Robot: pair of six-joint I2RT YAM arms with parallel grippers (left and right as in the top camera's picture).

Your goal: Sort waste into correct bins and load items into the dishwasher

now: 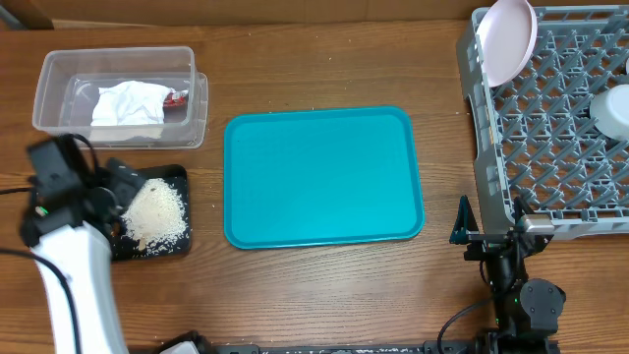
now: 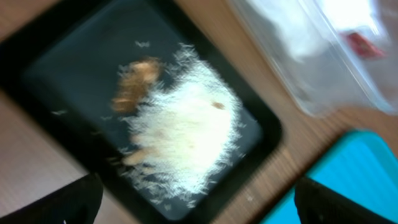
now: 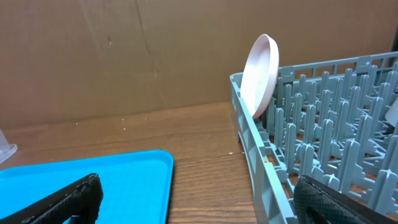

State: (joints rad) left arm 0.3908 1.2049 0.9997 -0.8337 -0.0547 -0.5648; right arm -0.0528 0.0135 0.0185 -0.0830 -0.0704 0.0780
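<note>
The clear tub [image 1: 49, 96] at the back left holds a crumpled white napkin [image 1: 128, 104] and a red-and-white wrapper [image 1: 178, 98]. The black tray [image 1: 175, 179] in front of it holds white rice grains [image 1: 155, 212]; the left wrist view shows the rice [image 2: 186, 130] with a brown lump [image 2: 134, 87]. My left gripper [image 1: 120, 192] hovers open and empty over the black tray [image 2: 74, 56]. The grey dish rack [image 1: 550, 147] at the right holds an upright white plate [image 1: 507, 39] and another white dish [image 1: 612, 108]. My right gripper [image 1: 488, 228] is open and empty by the rack's front left corner.
An empty teal tray [image 1: 319, 177] lies in the middle of the wooden table. It also shows in the right wrist view [image 3: 81, 180], left of the rack [image 3: 323, 124] and the plate [image 3: 261, 74]. A cardboard wall stands behind the table.
</note>
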